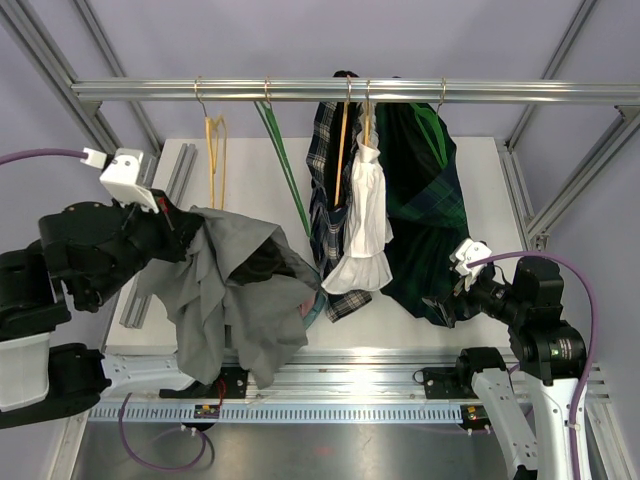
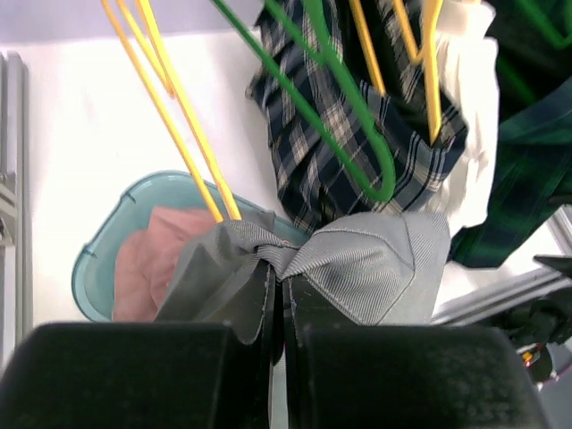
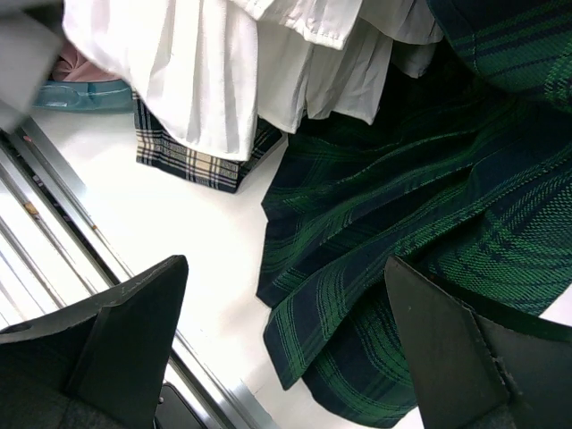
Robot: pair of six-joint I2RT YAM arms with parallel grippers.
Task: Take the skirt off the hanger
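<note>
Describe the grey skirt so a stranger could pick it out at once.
Find the metal rail across the top, then look below its left end, near the yellow hanger. There the left gripper pinches a bunched grey skirt that hangs above a teal bin. It is the only plain grey garment; those beside it are plaid or white.

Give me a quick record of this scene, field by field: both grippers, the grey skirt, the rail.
left gripper: shut on grey skirt
right gripper: open, near green plaid skirt
grey skirt: bunched, hanging above teal bin
teal bin: holds pink garment
rail: yellow hangers, green hanger bare; navy plaid skirt, white pleated skirt, green plaid skirt hung
</note>
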